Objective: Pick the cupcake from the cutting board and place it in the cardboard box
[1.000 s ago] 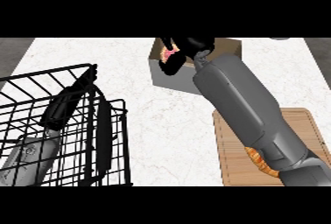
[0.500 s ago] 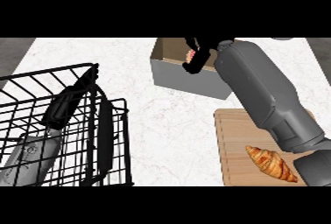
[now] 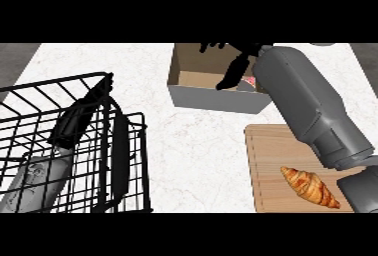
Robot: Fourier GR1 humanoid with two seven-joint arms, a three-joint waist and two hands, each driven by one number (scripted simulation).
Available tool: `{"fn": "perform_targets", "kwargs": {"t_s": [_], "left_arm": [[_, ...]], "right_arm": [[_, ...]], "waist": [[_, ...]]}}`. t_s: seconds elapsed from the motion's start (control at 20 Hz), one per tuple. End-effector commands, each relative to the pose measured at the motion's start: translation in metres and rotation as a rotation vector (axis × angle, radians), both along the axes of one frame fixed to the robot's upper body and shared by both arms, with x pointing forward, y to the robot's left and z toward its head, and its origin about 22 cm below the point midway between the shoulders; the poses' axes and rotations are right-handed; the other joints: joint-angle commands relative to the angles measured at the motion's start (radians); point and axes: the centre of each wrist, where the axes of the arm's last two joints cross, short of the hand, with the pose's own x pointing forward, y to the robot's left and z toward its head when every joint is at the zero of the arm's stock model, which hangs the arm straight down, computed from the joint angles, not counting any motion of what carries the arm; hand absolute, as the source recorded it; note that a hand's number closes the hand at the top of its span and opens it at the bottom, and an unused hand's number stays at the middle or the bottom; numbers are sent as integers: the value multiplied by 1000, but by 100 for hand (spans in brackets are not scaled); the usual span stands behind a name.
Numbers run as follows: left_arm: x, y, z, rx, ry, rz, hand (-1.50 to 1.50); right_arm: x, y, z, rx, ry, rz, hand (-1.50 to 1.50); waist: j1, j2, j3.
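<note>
Right robot hand [image 3: 233, 71] spread — cupcake [image 3: 249, 83] in cardboard box [image 3: 214, 100].

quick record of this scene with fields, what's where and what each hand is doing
cupcake: pink, showing inside the cardboard box, partly hidden
right hand: over the box beside the cupcake, fingers straight
left hand: open, rests at the left by the wire basket
cutting board: lower right, holds a croissant
</note>
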Motion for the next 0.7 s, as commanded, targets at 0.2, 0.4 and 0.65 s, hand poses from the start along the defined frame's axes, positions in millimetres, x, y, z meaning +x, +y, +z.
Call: {"fn": "perform_targets", "kwargs": {"t_s": [0.2, 0.4, 0.65], "left_arm": [[3, -8, 16, -8, -94, -63, 0], [2, -12, 22, -8, -120, -80, 0], [5, -26, 27, -5, -126, -90, 0]], "right_arm": [[6, -21, -6, 803, 120, -120, -150], [8, -38, -18, 952, 202, -284, -150], [10, -85, -17, 1028, 139, -356, -150]], "waist": [[-8, -11, 15], [3, -9, 13], [16, 1, 13]]}}
